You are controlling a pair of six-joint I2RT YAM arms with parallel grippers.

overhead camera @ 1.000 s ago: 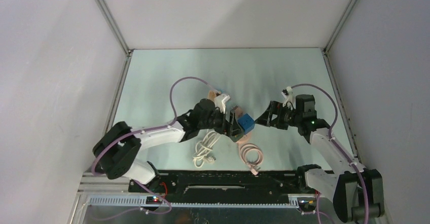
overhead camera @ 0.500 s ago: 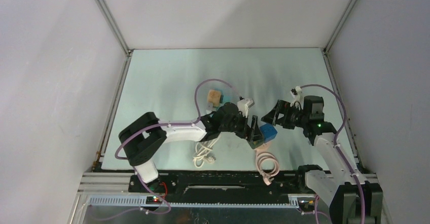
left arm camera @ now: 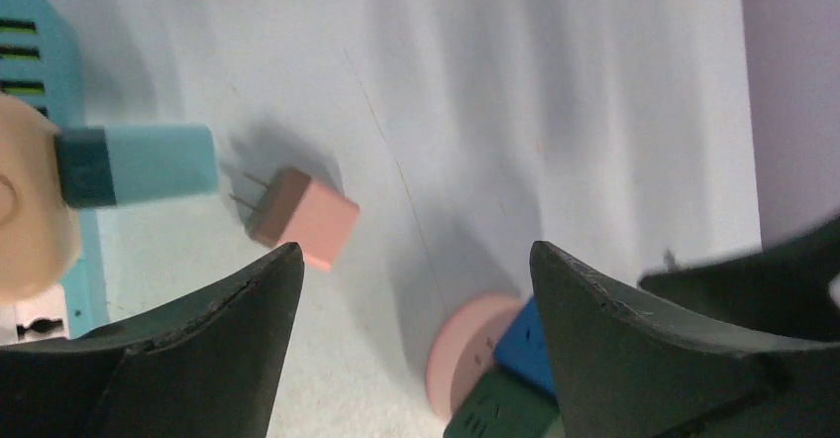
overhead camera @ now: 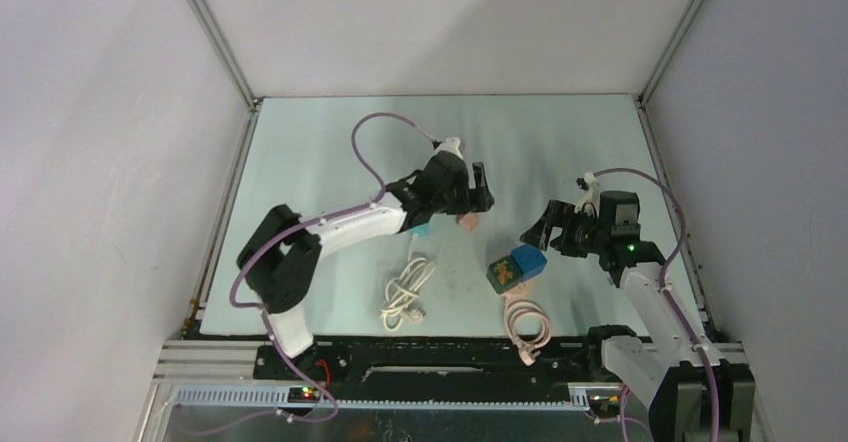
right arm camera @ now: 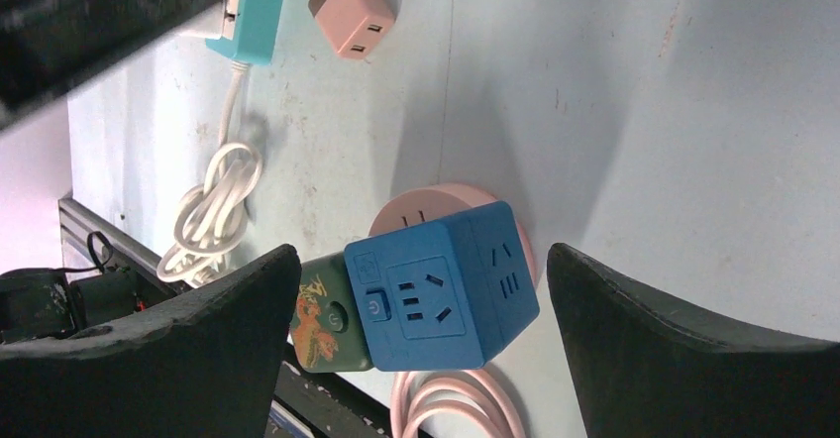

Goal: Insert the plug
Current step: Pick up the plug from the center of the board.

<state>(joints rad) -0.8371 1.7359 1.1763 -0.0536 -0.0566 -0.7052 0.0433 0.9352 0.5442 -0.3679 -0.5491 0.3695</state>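
Left hand (left arm camera: 416,255): jaws wide apart, holding nothing. Pink plug (left arm camera: 305,220) lies flat on the counter (overhead camera: 320,152) just ahead of it, off toward one finger rather than centred. Its long axis slants. The prongs point at the teal power strip (left arm camera: 40,71), away from the cube socket (right arm camera: 441,299). Right hand (right arm camera: 424,255): also spread and empty, hovering over the cube, with the plug well off. Judgement: the left arm is nearer. It needs a sideways shift and a wrist turn to close across the plug body.
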